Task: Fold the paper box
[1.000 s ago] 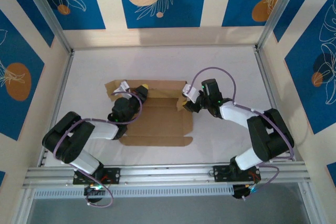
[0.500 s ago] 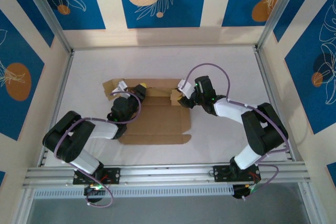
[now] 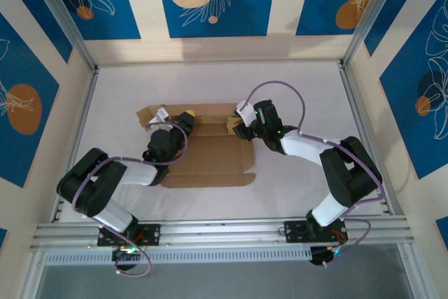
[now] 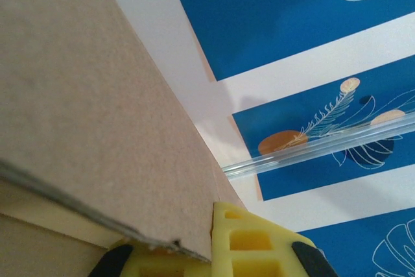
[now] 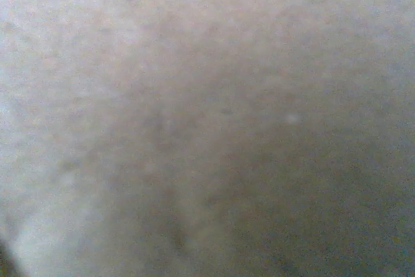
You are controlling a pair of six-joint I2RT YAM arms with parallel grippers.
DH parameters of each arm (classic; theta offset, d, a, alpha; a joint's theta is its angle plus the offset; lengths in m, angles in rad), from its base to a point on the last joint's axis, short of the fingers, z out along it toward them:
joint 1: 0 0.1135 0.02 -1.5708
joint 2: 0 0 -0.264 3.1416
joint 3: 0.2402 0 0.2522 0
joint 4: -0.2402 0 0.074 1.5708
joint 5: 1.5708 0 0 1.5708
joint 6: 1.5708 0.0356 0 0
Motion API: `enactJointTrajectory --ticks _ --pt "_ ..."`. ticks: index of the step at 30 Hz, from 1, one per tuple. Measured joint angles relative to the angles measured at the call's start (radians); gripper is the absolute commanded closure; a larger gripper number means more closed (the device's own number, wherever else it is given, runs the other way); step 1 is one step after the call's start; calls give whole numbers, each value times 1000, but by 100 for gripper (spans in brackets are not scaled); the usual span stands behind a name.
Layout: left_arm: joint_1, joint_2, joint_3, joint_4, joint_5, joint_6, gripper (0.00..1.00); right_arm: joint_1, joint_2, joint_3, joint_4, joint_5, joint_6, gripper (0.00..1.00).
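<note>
- Right gripper point(image 3: 240, 126) has shifted leftward to the raised right flap of the plain brown cardboard paper box point(image 3: 210, 155), at the centre of the top view; its jaw spacing cannot be told.
- Left gripper point(image 3: 185, 120): closed, at the box's rear-left flap; yellow fingertip point(image 4: 249, 238) cut off at the frame bottom.
- Right wrist view: cardboard blurred, detail illegible.
- Count: one box, two grippers.

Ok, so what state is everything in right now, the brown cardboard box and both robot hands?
Brown cardboard die-cut box: partly folded, base flat on the white table, top open.
Left hand: shut on a box flap's edge.
Right hand: against the box's right flap; open or shut unclear.
</note>
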Motion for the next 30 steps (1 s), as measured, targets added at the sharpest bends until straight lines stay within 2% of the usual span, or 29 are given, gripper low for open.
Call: enactJointTrajectory --ticks 8,14,19,30 --pt "4 -3 3 -21 -11 -23 100 38 55 -41 168 106 38 55" --pt "8 -4 8 -39 -27 -31 100 58 112 -31 255 190 69 67" --pt "8 -18 8 -67 -37 -39 100 67 144 8 249 258 79 76" --pt "3 -116 17 -219 -39 -49 100 101 193 114 137 429 128 81"
